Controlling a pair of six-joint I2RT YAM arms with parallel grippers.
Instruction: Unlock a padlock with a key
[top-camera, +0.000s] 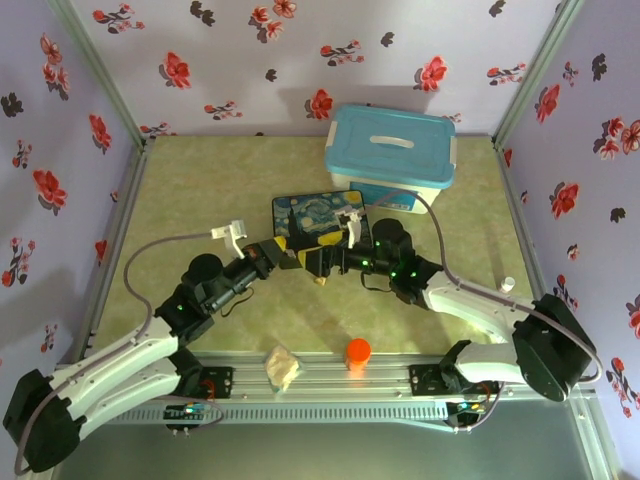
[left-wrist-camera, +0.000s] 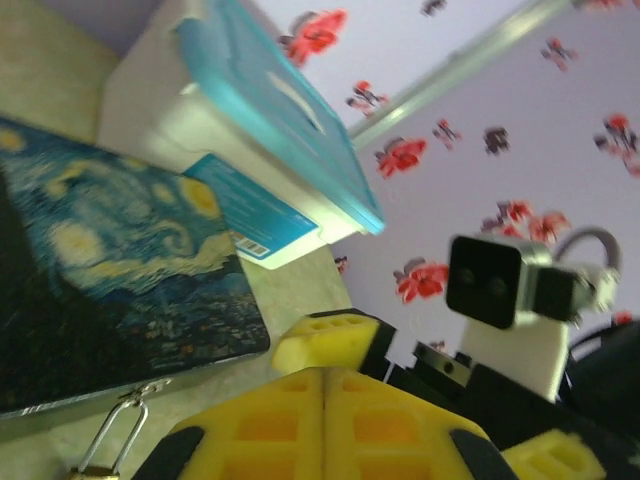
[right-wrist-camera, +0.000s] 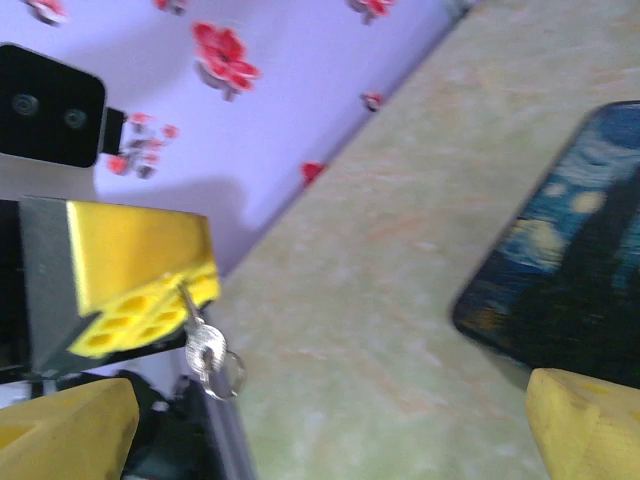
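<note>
The brass padlock (left-wrist-camera: 97, 462) lies at the bottom left of the left wrist view, its silver shackle hooked through the clasp at the painted box (left-wrist-camera: 110, 260) edge. My left gripper (left-wrist-camera: 323, 372) has its yellow pads pressed together. In the right wrist view the small grey key (right-wrist-camera: 205, 350), with a ring on it, hangs out of those left fingertips (right-wrist-camera: 140, 285). My right gripper (right-wrist-camera: 330, 405) is open with nothing between its fingers. It faces the left gripper (top-camera: 287, 250) from close by. From above, the right gripper (top-camera: 318, 262) sits just in front of the painted box (top-camera: 320, 215).
A white container with a blue lid (top-camera: 390, 150) stands behind the painted box. An orange cylinder (top-camera: 358, 353) and a crumpled pale lump (top-camera: 283, 368) sit near the front edge. Flowered walls close in the sides and back.
</note>
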